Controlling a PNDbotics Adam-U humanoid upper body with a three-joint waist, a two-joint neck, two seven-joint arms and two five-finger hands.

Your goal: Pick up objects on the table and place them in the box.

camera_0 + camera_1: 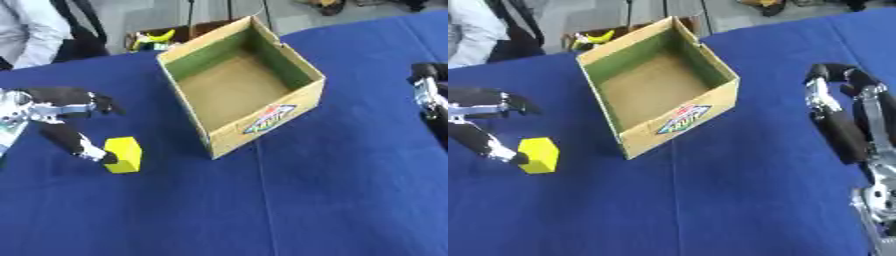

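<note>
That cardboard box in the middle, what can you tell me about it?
The box is an open-topped brown cardboard carton with no lid showing. Its inner walls look green and its floor plain brown; nothing lies inside. A colourful diamond-shaped label marks one outer side. It sits upright on the blue tablecloth, turned corner-on to the camera. Neither hand touches it; the yellow block lies apart, to its left.

One printed label noted: a coloured diamond-shaped logo [269, 119] on the outer near wall of the cardboard box [262, 131]. Its lettering reads "FRUIT". No other text, numbers or signs are legible anywhere.
</note>
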